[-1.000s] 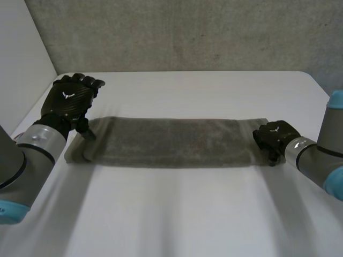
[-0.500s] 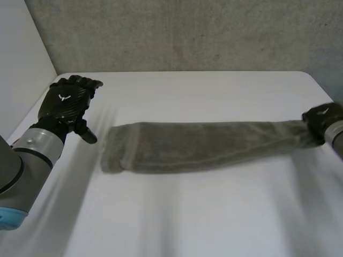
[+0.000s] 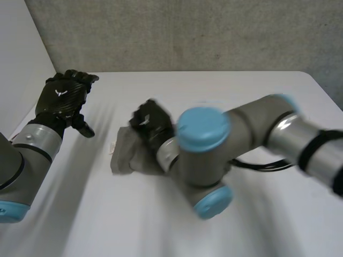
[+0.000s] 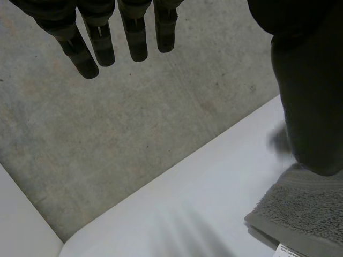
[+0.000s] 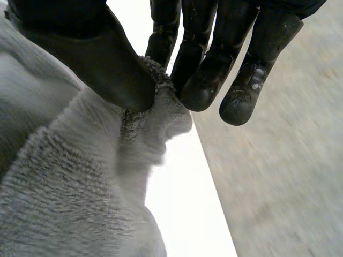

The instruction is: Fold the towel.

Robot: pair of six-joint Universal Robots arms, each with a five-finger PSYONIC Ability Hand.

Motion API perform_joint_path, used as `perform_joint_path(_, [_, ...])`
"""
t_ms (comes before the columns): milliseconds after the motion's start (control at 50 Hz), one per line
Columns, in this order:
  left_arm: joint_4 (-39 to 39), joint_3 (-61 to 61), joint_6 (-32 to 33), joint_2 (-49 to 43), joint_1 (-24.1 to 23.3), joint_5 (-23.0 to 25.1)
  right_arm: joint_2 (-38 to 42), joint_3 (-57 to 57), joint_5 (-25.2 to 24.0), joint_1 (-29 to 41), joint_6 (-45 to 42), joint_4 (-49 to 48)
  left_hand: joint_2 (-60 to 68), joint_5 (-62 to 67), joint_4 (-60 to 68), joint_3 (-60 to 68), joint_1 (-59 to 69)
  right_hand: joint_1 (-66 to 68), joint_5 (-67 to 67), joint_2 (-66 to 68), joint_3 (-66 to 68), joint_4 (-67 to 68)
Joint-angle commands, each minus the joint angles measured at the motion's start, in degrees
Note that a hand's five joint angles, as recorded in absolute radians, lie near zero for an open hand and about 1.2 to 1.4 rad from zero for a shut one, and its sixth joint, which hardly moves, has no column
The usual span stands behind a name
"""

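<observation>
The grey towel [image 3: 125, 156] lies bunched left of the table's middle, mostly hidden behind my right arm. My right hand [image 3: 152, 125] has come across to the towel's left end and hangs just above it. In the right wrist view its thumb [image 5: 110, 64] and fingers [image 5: 202, 80] pinch an edge of the towel [image 5: 69, 187], which hangs below the palm. My left hand [image 3: 63, 98] is raised over the table's left side, apart from the towel, fingers [image 4: 134, 32] straight and empty. A towel corner [image 4: 305, 214] with a small label lies beyond its thumb.
My right arm [image 3: 214, 155] stretches across the white table [image 3: 241, 91] from the right, covering its middle. A grey wall [image 3: 187, 32] stands behind the far edge, and a white panel [image 3: 21, 59] closes the left side.
My right hand has shut on the towel's right end and swept it across to the left end, doubling the cloth over. The left hand has drawn back slightly to the left.
</observation>
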Motion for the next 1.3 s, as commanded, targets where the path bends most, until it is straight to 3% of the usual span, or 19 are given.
perform_joint_path(20, [0.5, -0.2, 0.0, -1.7, 0.0, -0.1, 5.3, -3.1, -0.5, 2.2, 1.9, -0.7, -4.2, -12.3, -5.0, -3.8, -4.5, -43.8, -45.5, -43.0, -46.1, -46.0])
perform_joint_path(40, [0.5, -0.2, 0.0, -1.7, 0.0, -0.1, 5.3, -3.1, -0.5, 2.2, 1.9, -0.7, -4.2, -12.3, -5.0, -3.8, -4.5, -44.1, -45.9, -43.4, -46.4, -46.3])
perform_joint_path(60, [0.5, -0.2, 0.0, -1.8, 0.0, 0.0, 5.0, -2.9, -0.1, 2.1, 3.1, -0.7, -4.2, -12.3, -5.0, -3.8, -4.5, -64.0, -65.8, -63.3, -66.4, -66.3])
perform_joint_path(140, [0.6, -0.3, 0.1, -1.9, 0.0, 0.0, 2.9, -1.5, 0.3, 1.1, 5.2, 0.2, -4.2, -12.3, -5.0, -3.8, -4.5, -64.0, -65.8, -63.3, -66.4, -66.3])
perform_joint_path(240, [0.6, -0.5, 0.1, -1.8, 0.0, 0.0, -6.8, 6.7, 0.1, -2.8, 8.6, 4.6, -4.2, -12.3, -5.0, -3.8, -4.5, -64.0, -65.8, -63.3, -66.4, -66.3])
perform_joint_path(280, [0.6, -0.6, 0.0, -1.8, 0.0, 0.0, -12.3, 13.8, -0.4, -7.0, 9.4, 6.4, -4.2, -12.3, -5.0, -3.8, -4.5, -64.0, -65.8, -63.3, -66.4, -66.3])
perform_joint_path(400, [0.7, -0.8, 0.1, -1.7, 0.0, 0.0, -18.2, 27.2, -0.9, -14.6, 9.0, 6.6, -4.2, -12.3, -5.0, -3.8, -4.5, -63.3, -65.1, -62.6, -65.7, -65.6])
perform_joint_path(500, [0.7, -0.8, 0.1, -1.8, -0.7, 0.1, -19.6, 33.4, -1.6, -19.4, 8.8, 5.7, -4.2, -12.3, -5.0, -3.8, -4.5, -47.5, -49.3, -46.8, -49.8, -49.7])
perform_joint_path(620, [0.8, 0.2, 0.3, -2.7, -2.4, 0.5, -19.4, 36.3, -5.8, -21.9, 9.3, 3.7, -4.2, -12.3, -5.0, -3.8, -4.5, -44.3, -46.1, -43.6, -46.6, -46.5])
perform_joint_path(720, [0.3, 7.2, 0.1, -9.1, -8.9, 2.6, -19.7, 37.6, -6.0, -21.7, 9.6, 1.4, -1.3, -9.4, -2.1, -1.0, -1.7, -42.3, -44.0, -41.5, -44.6, -44.5])
perform_joint_path(900, [-2.8, 15.2, 1.5, -19.6, -13.1, 2.9, -20.5, 40.4, -5.8, -21.7, 10.0, -3.6, 4.2, -3.9, 3.5, 4.6, 3.9, -42.3, -44.0, -41.5, -44.6, -44.5])
perform_joint_path(1000, [-7.3, 16.8, 5.4, -23.0, -13.3, 3.0, -20.9, 40.9, -5.8, -21.8, 10.0, -3.7, 8.4, 0.4, 7.7, 8.8, 8.1, -42.4, -44.2, -41.7, -44.8, -44.6])
perform_joint_path(1100, [-10.0, 16.0, 15.7, -24.0, -13.3, 2.8, -20.9, 40.8, -5.8, -21.7, 10.0, -3.7, 9.4, 1.4, 8.7, 9.8, 9.1, -42.4, -44.2, -41.7, -44.8, -44.6])
perform_joint_path(1300, [-10.1, 14.2, 19.3, -22.9, -13.2, 2.5, -20.1, 40.6, -5.8, -21.8, 10.0, -3.8, 15.3, 7.2, 14.5, 15.7, 15.0, -42.4, -44.2, -41.7, -44.8, -44.6])
